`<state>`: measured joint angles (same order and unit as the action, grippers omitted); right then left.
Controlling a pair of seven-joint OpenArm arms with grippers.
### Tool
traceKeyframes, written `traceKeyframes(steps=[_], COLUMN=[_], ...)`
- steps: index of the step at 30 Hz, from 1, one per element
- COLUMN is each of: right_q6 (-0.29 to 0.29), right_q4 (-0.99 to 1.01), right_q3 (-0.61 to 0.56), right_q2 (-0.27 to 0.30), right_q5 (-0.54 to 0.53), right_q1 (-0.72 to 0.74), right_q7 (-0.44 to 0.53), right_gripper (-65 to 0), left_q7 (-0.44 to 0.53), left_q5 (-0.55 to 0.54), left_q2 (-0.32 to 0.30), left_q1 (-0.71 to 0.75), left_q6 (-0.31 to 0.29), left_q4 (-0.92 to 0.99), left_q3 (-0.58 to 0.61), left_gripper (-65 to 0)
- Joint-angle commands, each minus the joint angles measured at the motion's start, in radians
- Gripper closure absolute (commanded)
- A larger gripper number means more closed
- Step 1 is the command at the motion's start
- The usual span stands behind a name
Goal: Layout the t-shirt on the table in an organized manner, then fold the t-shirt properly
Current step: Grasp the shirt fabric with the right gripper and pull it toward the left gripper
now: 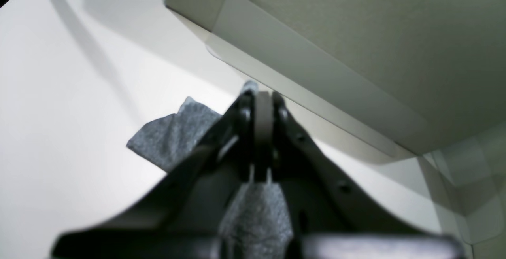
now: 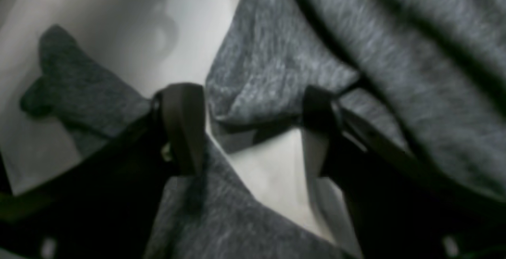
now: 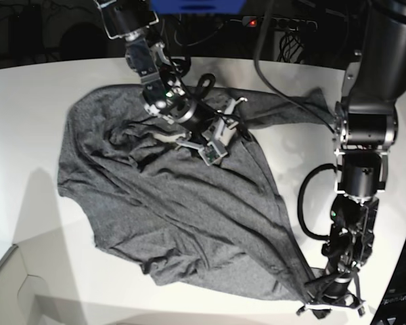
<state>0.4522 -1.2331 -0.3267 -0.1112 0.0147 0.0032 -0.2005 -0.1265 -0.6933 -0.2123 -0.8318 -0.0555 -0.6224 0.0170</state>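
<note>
The dark grey t-shirt (image 3: pixel 176 196) lies spread but rumpled across the white table (image 3: pixel 34 88), with one sleeve (image 3: pixel 284 108) trailing to the far right. My right gripper (image 3: pixel 222 134) hovers over the bunched upper part of the shirt. In the right wrist view it (image 2: pixel 253 128) is open, with a fold of the t-shirt (image 2: pixel 261 89) just beyond its fingers (image 2: pixel 184 128). My left gripper (image 3: pixel 330 303) is at the near right table edge, shut on the shirt's lower corner. In the left wrist view grey fabric (image 1: pixel 174 136) sticks out from the closed left gripper (image 1: pixel 263 95).
A pale box flap (image 3: pixel 13 284) lies at the near left corner. A beige panel (image 1: pixel 355 53) stands close past the left gripper. Cables (image 3: pixel 284 34) run behind the far table edge.
</note>
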Motion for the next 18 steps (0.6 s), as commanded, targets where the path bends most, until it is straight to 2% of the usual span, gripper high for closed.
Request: traceKeyframes(steps=[1, 7, 9, 11, 12, 15, 18], right_q6=[0.006, 0.006, 0.006, 0.006, 0.006, 0.006, 0.006], right_q4=[-0.006, 0.019, 0.014, 0.011, 0.009, -0.037, -0.090], right_q3=[-0.002, -0.004, -0.002, -0.002, -0.004, -0.012, -0.087], right_q2=[-0.012, -0.014, -0.014, -0.014, -0.014, -0.014, -0.014], right_q5=[-0.015, -0.015, -0.015, -0.015, -0.015, -0.015, -0.015], right_q1=[0.022, 0.030, 0.030, 0.030, 0.028, 0.017, 0.005], right_q7=[0.028, 0.029, 0.029, 0.029, 0.029, 0.025, 0.025], right_gripper=[-32.0, -25.5, -17.1, -4.4, 0.0, 0.0, 0.0], left_q7=[0.027, 0.027, 0.027, 0.027, 0.027, 0.027, 0.027], left_q5=[-0.002, -0.004, -0.002, -0.002, -0.002, -0.001, -0.001], left_q2=[-0.005, -0.012, -0.012, -0.012, -0.012, -0.014, -0.014], left_q1=[-0.042, -0.042, -0.042, -0.042, -0.042, -0.047, -0.053], left_q6=[-0.013, -0.013, -0.013, -0.013, -0.013, -0.013, -0.013], left_q4=[-0.018, -0.018, -0.018, -0.018, -0.018, -0.018, -0.018], left_q3=[-0.002, -0.002, -0.002, -0.002, -0.002, -0.002, -0.002], left_gripper=[-0.1, -0.1, -0.1, -0.1, -0.1, -0.1, -0.1])
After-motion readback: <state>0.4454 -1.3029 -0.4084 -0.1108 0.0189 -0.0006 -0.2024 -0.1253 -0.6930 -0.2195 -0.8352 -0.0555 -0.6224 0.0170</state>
